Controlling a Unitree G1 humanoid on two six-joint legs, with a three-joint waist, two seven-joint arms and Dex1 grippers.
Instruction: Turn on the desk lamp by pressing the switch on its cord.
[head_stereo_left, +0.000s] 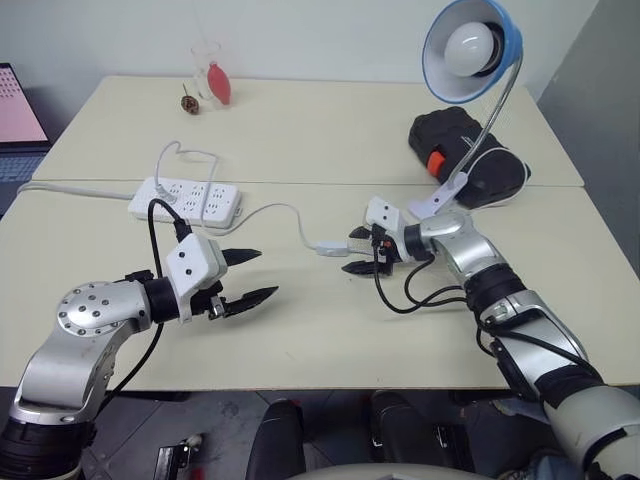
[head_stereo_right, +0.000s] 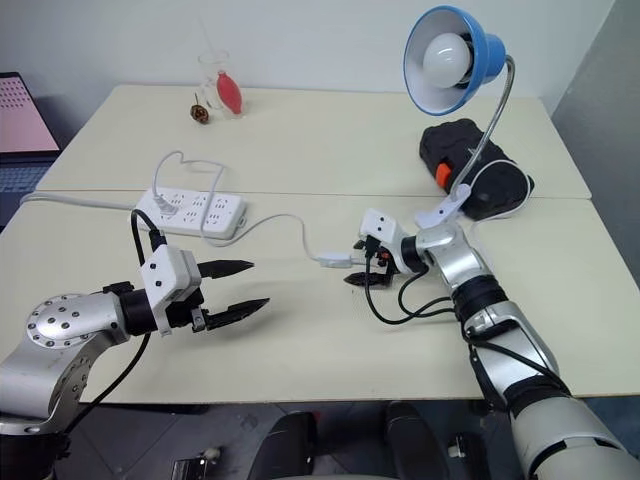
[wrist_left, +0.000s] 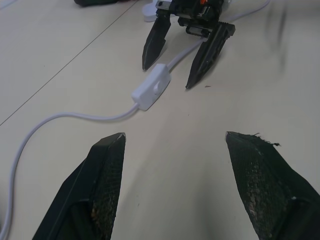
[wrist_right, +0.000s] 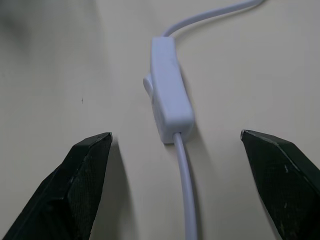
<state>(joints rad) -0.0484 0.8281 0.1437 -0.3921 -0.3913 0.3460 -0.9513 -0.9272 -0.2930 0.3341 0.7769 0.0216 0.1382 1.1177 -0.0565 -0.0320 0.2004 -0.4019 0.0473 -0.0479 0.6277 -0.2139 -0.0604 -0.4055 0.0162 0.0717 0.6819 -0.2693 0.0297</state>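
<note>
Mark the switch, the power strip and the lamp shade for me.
switch (wrist_right: 170, 90): right wrist view, middle of the white box.
power strip (head_stereo_left: 186, 199): left eye view, top face among the sockets.
lamp shade (head_stereo_left: 508, 40): left eye view, blue outer rim.

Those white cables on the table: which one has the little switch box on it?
The thin cord running toward the desk lamp. Its switch lies between the right gripper's open fingers. The power strip's thicker cable has none.

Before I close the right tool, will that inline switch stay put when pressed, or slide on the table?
The switch looks small and light, lying loose on the smooth table, so it would probably slide under a sideways push. The thin cord curves slackly and likely won't anchor it. The open right tool straddles it, so squeezing from both sides should probably hold it.
</note>
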